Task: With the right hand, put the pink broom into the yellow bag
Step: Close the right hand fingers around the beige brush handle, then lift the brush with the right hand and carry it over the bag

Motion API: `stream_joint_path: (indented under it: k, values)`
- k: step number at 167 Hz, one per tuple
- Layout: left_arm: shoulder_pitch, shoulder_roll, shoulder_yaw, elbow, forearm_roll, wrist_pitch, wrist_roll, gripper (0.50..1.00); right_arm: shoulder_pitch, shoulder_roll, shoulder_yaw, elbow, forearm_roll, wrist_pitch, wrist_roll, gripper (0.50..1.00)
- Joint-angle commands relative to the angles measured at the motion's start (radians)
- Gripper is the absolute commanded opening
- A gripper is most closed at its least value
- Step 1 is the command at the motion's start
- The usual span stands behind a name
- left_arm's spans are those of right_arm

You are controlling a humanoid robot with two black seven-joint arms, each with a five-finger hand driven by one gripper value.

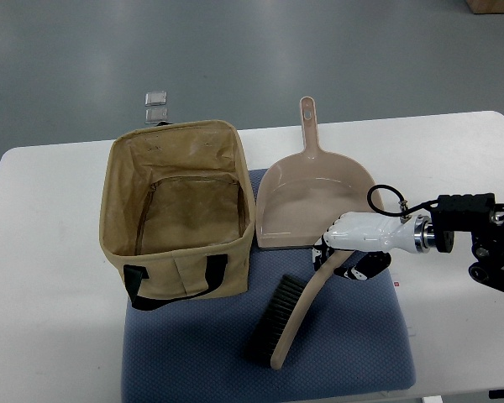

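The pink broom (292, 315), a hand brush with dark bristles, lies on the blue mat (353, 336), its handle running up toward the dustpan. My right hand (346, 256) comes in from the right edge, its white fingers curled over the upper end of the broom handle. Whether they fully grip it is hard to tell. The yellow bag (118, 201), a tan fabric bag with black handles, stands open at the mat's left end, with nothing visible inside. The left arm is out of view.
A pink dustpan (307, 201) lies just right of the bag, its handle pointing to the table's far edge. The white table (42, 277) extends around the mat. Small grey squares (155, 105) lie on the floor beyond the table.
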Motion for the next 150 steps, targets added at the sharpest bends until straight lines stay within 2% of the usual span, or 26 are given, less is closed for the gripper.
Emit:
stream_joint_path:
  k: [1,51,105,150]
  values:
    - [0.000,0.000,0.000,0.000,0.000,0.000,0.000,1.000,0.001,-0.017,0.005,0.002,0.008,-0.003,0.012,0.500]
    - [0.000,0.000,0.000,0.000,-0.001,0.000,0.000,1.000,0.010,-0.088,0.043,0.012,0.043,-0.024,0.061,0.500]
    - [0.000,0.000,0.000,0.000,-0.001,0.000,0.000,1.000,0.010,-0.167,0.103,0.024,0.156,-0.030,0.067,0.500]
    - [0.000,0.000,0.000,0.000,0.000,0.000,0.000,1.000,0.016,-0.224,0.138,0.024,0.230,-0.030,0.104,0.500]
